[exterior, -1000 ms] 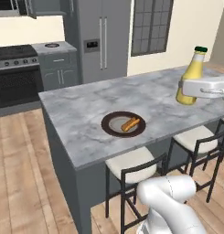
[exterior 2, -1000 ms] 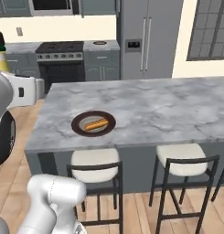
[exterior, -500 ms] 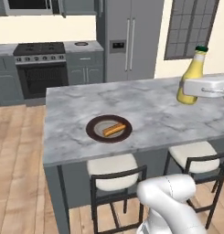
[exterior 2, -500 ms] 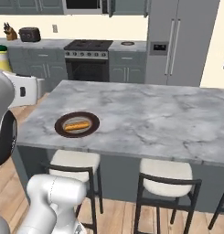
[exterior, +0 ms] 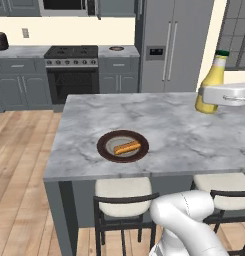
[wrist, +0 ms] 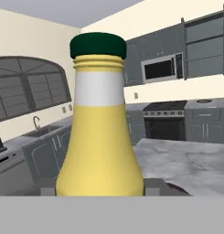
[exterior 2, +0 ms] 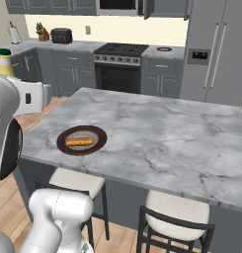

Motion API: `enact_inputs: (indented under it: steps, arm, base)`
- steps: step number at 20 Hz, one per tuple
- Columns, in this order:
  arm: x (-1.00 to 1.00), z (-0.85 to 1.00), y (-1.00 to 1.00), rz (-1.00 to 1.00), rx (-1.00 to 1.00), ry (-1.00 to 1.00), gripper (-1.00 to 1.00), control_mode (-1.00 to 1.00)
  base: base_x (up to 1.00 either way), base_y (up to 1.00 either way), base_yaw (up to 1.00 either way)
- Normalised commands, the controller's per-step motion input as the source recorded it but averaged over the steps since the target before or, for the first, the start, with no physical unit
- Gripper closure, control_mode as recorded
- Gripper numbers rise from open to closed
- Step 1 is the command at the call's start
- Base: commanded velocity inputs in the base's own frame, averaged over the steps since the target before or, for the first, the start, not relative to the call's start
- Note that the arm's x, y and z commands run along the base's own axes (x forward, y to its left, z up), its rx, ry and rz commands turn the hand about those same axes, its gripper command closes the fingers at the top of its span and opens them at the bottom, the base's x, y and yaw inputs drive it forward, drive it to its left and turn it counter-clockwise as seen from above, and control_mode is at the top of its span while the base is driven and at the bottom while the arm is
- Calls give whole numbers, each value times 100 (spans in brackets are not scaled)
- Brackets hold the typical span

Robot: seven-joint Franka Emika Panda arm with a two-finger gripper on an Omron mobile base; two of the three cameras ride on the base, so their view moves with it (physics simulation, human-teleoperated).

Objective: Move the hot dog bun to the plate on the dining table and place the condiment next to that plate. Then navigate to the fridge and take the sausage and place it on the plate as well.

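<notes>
Tool (wrist: 99, 194) is clenching the yellow condiment bottle (exterior: 211, 82) upright, off to the side of the desk (exterior: 194, 145), well apart from the plate (exterior: 122, 146) holding the bun (exterior: 127, 147). Swinging it over risks tipping it or knocking the plate.

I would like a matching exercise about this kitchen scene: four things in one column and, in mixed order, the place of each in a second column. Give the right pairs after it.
Things:
1. bun
2. yellow bottle
3. plate
4. stool

Places:
A. on the marble table, near its front edge
B. in the gripper, raised above the table
C. under the table's edge, on the floor
D. on the plate

Pairs: 1-D, 2-B, 3-A, 4-C
</notes>
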Motion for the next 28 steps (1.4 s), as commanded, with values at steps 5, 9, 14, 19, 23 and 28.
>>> enact_inputs:
  steps: [5,9,14,19,23,28]
  arm:
    - [41,-1,-67,13,0,-1,100,-100]
    - [16,-37,-65,15,-2,-1,100,-100]
    - [4,-64,-42,16,-10,-3,100,-100]
    - [12,-70,-39,16,-4,-12,100,-100]
    - [45,-65,-21,13,0,-12,100,-100]
    - [66,-67,-6,11,-1,-9,100,-100]
  base:
    - [0,0,0]
    - [0,0,0]
    - [0,0,0]
    - [0,0,0]
    - [0,0,0]
    - [0,0,0]
